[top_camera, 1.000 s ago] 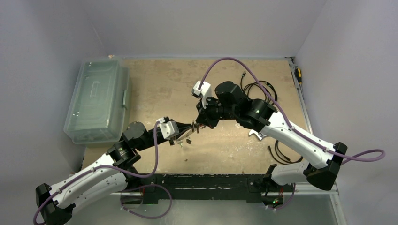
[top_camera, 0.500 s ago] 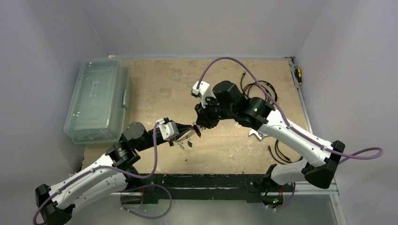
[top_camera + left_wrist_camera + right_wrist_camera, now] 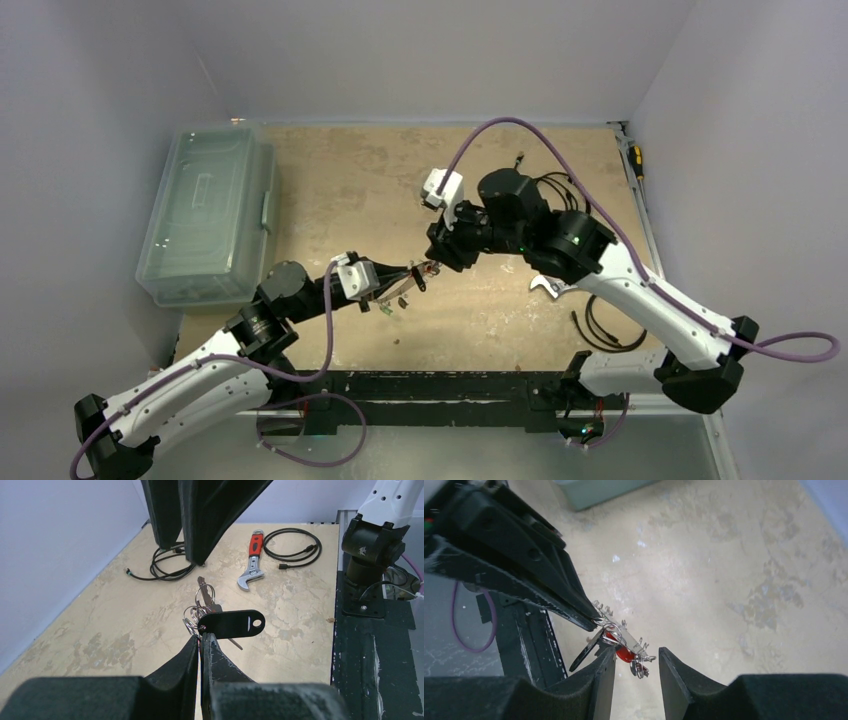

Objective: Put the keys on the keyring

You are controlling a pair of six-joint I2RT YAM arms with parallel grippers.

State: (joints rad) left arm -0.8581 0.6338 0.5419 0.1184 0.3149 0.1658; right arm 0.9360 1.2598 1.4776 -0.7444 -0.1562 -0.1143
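Keys and a black tag hang bunched on the keyring, which the closed left gripper pinches above the table. Right gripper is open, its fingers clear above the bunch.

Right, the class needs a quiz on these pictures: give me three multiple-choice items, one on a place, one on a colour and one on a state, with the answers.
1. Where does the plastic box stand?
A. at the left edge of the table
B. between the two arms
C. at the right edge

2. What colour is the handle of the wrench?
A. blue
B. red
C. yellow

3. How is the left hand?
A. wide open
B. shut on the key bunch
C. lying flat on the table

Answers:
1 A: the overhead view shows it at the left side.
2 B: the left wrist view shows a red grip.
3 B: its fingers pinch the rings of the bunch.
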